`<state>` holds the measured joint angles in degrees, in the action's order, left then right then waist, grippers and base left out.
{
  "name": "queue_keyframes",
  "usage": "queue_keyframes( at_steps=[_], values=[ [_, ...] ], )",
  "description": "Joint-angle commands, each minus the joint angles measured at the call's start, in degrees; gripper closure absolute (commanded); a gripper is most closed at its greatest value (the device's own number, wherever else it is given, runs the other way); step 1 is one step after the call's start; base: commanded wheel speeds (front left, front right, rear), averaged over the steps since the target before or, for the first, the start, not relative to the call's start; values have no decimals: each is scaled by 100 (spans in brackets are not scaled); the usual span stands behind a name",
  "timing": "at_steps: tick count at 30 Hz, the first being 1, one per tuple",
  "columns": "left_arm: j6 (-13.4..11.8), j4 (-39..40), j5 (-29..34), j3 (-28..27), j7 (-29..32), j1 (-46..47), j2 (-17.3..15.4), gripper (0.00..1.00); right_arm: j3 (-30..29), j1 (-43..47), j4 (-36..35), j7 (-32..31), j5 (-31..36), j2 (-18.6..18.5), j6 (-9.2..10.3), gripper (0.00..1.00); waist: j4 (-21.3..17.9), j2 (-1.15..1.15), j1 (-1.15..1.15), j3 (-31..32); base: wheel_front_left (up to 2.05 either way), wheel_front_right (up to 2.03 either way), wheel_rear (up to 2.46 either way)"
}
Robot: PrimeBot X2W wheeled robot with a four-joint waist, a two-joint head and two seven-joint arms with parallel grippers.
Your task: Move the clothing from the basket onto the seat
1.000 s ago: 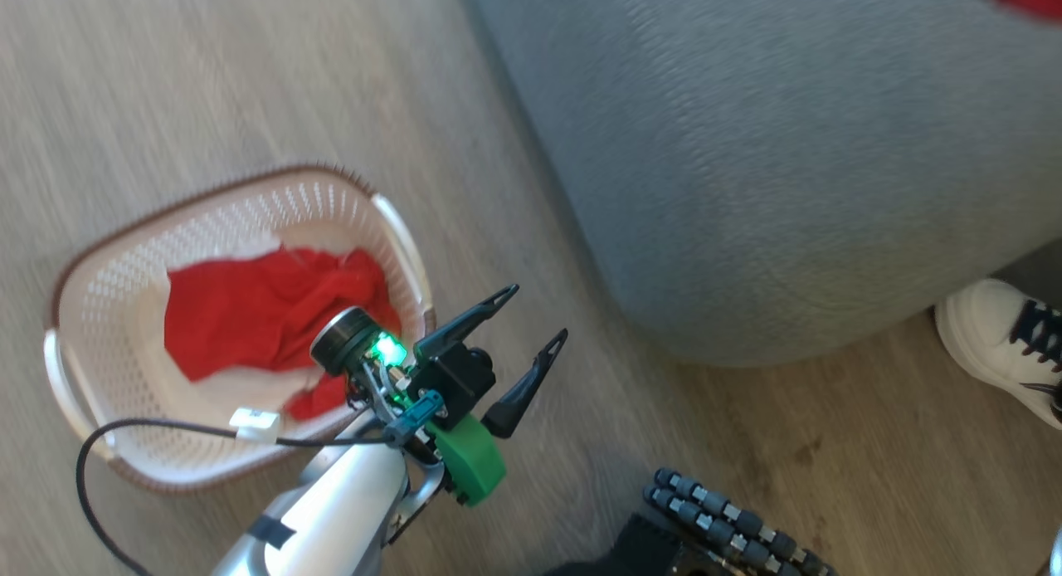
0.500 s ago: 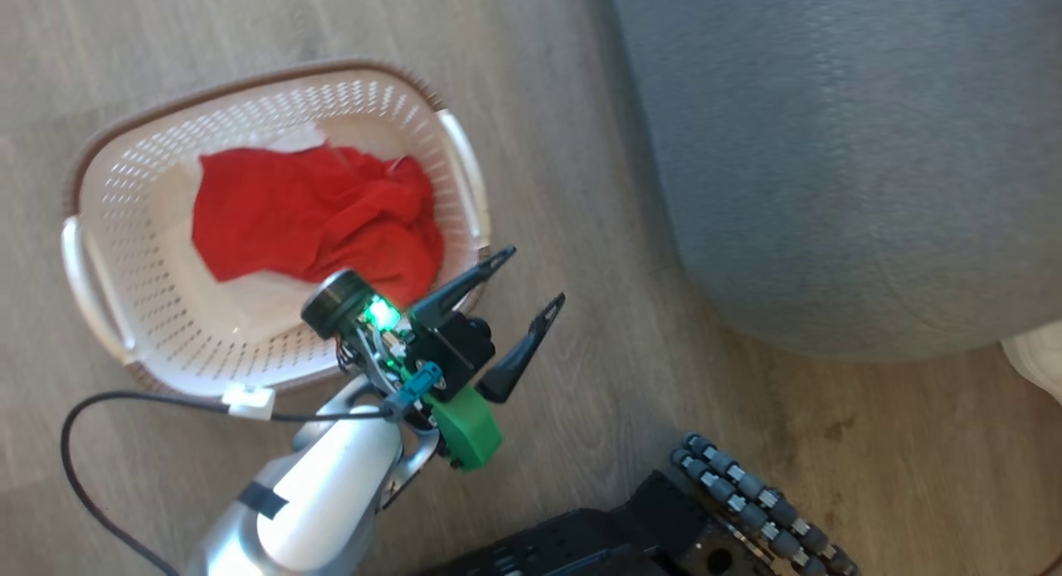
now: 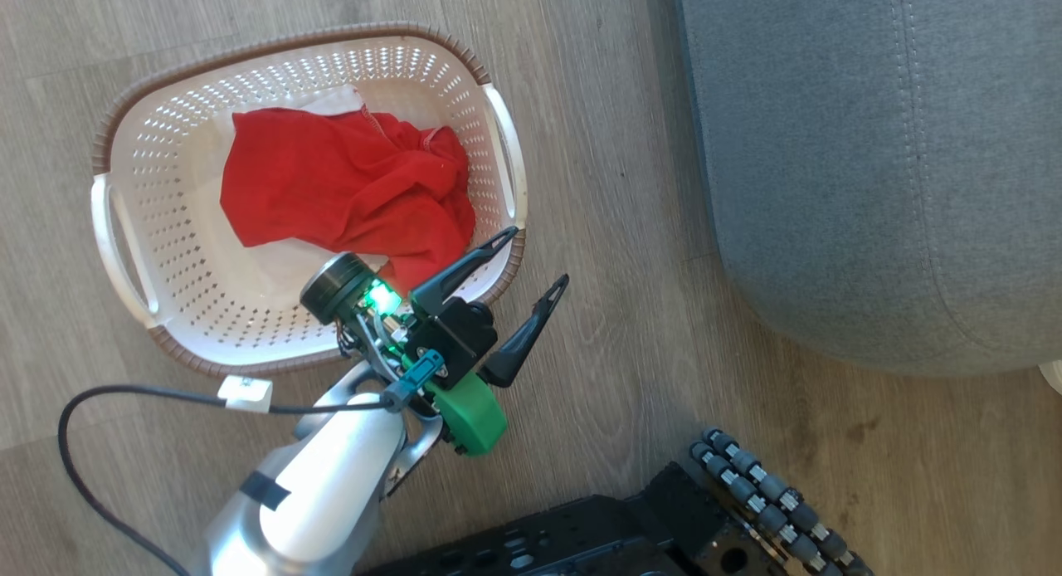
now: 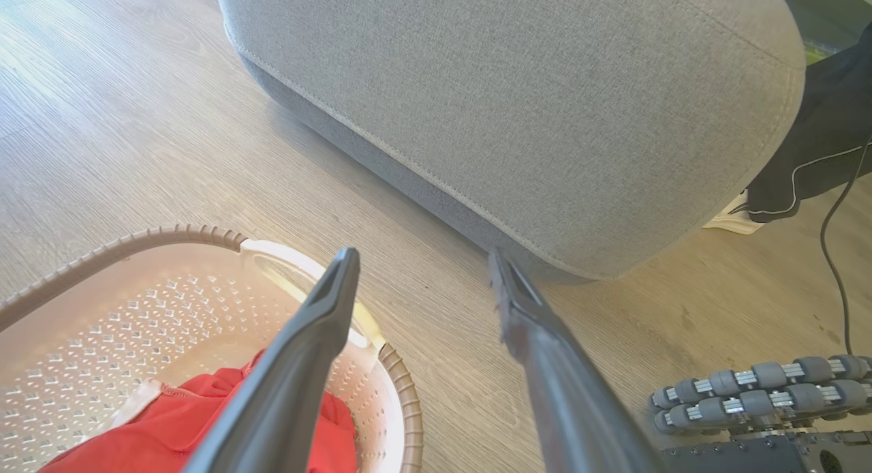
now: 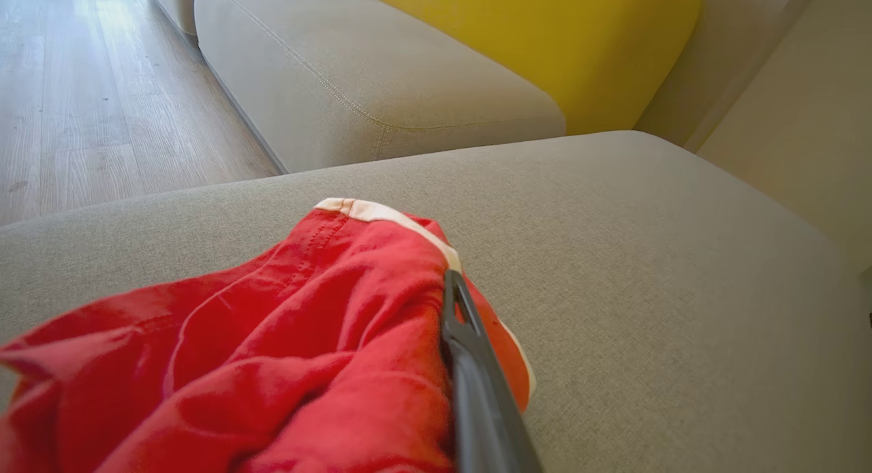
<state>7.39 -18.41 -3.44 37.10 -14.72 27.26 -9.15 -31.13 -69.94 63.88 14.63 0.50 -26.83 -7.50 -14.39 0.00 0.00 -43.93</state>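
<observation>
A red garment (image 3: 348, 186) lies crumpled in the cream basket (image 3: 290, 41) on the wood floor. My left gripper (image 3: 540, 255) hovers open over the basket's right rim, one finger above the rim and one above the floor, with nothing between them. In the left wrist view the left gripper (image 4: 422, 255) stands over the basket (image 4: 136, 240) and the garment (image 4: 170, 439), with the grey seat (image 4: 545, 84) beyond. The seat (image 3: 871, 144) lies to the right. Another red garment (image 5: 272, 337) with white trim rests bunched on the seat (image 5: 647, 255). My right gripper (image 5: 443, 282) is shut on it, one finger hidden by cloth.
My dark wheeled base (image 3: 664, 526) is at the bottom. A black cable (image 3: 99, 393) loops by my left forearm. A person's dark trouser leg (image 4: 817, 139) and white shoe (image 4: 739, 217) stand beside the seat. A further sofa cushion (image 5: 375, 84) and a yellow cushion (image 5: 545, 37) lie behind.
The head camera has turned, so the basket and seat sit higher and further right in the picture. My left gripper stays open by the basket's right rim.
</observation>
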Motion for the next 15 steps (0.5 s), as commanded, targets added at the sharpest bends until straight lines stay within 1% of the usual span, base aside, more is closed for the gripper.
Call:
queue_keyframes(
  at_steps=[1,2,7,10,15],
  values=[
    [-10,147,73,-77,-28,-60,46,0,-9,-94,-97,37,193,-103,1,68,-19,0,0,1,0,0,0],
    [-8,134,73,-70,-28,-39,55,0,-37,-100,-72,37,287,-104,1,0,-27,0,0,6,0,0,0],
    [-3,98,37,-102,-28,-6,99,0,-228,-114,-11,37,591,-2,1,0,-90,0,0,157,0,0,0],
    [-1,74,-14,-144,-28,-89,124,0,-251,40,63,37,844,58,1,0,-134,0,0,424,0,0,0],
    [3,35,-55,-141,-28,-189,130,0,-266,226,187,37,1070,128,1,0,-155,0,0,846,0,0,0]
  ],
)
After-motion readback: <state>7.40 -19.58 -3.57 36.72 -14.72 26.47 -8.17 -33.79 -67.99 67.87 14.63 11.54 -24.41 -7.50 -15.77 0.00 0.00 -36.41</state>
